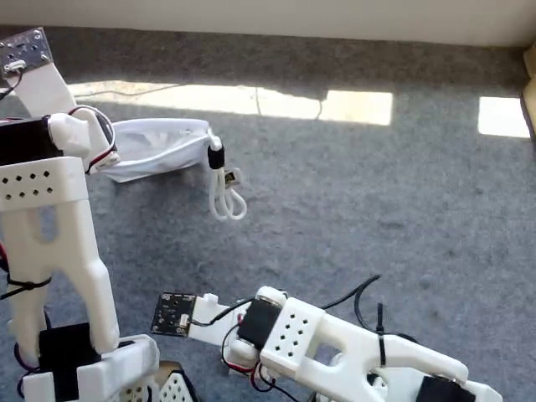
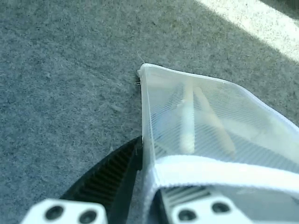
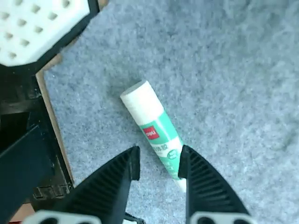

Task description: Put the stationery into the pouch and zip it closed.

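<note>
my right jaws stand spread over the glue stick, lying on the bench well apart from the mesh pouch my left jaws pinch; probably light, rigid, slick-sided, so i'd grip mid-barrel.

Pouch hung above tabletop at far left, well apart from right arm, which sat low at near edge. Cord loop trailed from pouch's right end toward near side. Left gripper clamped pouch's edge; long stationery pieces lay inside. Glue stick lay flat on tabletop, one end between spread fingers of right gripper, near other arm's base.
</note>
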